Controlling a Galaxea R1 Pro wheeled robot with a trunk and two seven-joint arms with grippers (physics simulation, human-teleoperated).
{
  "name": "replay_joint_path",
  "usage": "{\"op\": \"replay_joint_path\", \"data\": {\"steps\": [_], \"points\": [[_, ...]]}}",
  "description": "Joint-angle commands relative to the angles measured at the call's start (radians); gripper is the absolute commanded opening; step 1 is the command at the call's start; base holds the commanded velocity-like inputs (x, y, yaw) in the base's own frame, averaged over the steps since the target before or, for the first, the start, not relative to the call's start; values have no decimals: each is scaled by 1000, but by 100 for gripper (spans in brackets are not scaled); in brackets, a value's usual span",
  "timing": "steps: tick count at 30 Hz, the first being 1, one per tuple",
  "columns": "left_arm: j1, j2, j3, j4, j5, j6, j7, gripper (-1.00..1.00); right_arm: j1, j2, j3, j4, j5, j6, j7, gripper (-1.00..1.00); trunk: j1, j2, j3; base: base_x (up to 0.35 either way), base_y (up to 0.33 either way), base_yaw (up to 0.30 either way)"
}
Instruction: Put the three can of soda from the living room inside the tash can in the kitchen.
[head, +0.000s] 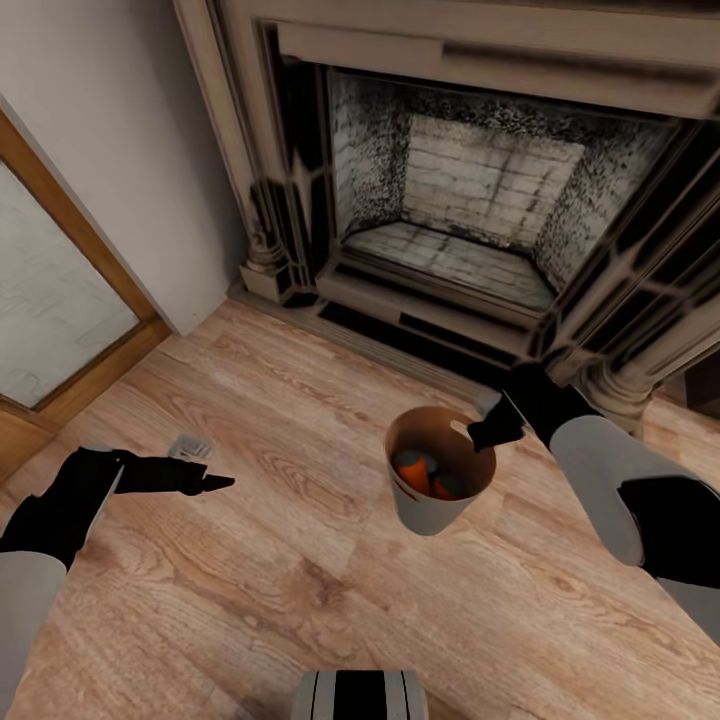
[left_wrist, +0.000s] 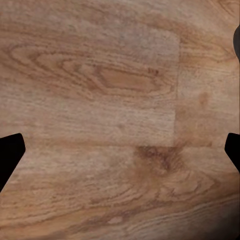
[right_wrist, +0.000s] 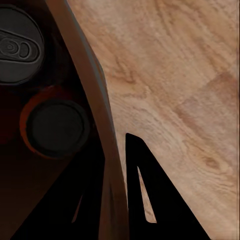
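Bucket (head: 432, 505) w/ cans (head: 415, 470) — right gripper (head: 478, 432) clamps rim.

The scene is viewed from the head camera steeply downward over the light wood-plank floor (head: 250, 600) toward the stone-framed brick fireplace (head: 470, 200). That floor is faced closely from the left wrist. From the right wrist, the brown inner wall of the pale grey round bucket (right_wrist: 87, 75) is seen very near; this bucket (head: 432, 510) is shared with the head view.

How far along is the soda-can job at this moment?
Cans already sit inside the trash can; two tops are visible, a third can't be confirmed. The right pincer grips its rim, by the fireplace. The left pincer is open and empty. Left: reaching the kitchen.
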Motion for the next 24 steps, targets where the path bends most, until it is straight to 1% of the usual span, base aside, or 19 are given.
{"op": "replay_joint_path", "data": {"steps": [1,8,11,17,21,24], "points": [[0,0,0,0,0,-2,1,100,0,-2,0,0,-6,3,3,-100,4,-7,-3,0,0,0],[1,-1,0,0,0,-5,4,100,1,-6,-1,1,-6,3,3,-100,31,-56,-25,0,0,0],[1,-1,-1,0,-1,-10,13,100,1,-7,-1,2,-6,3,4,-100,42,-77,-34,0,0,0],[1,-1,-1,18,-1,-16,21,100,3,-13,-1,3,-6,3,6,-100,65,-119,-53,0,0,0],[2,-1,-1,21,-1,-19,22,100,8,-15,0,3,-6,3,8,-100,65,-119,-53,0,0,0],[4,-1,-1,22,-1,-20,22,100,9,-16,-1,3,-6,3,8,-100,77,-140,-63,0,0,0]]}}
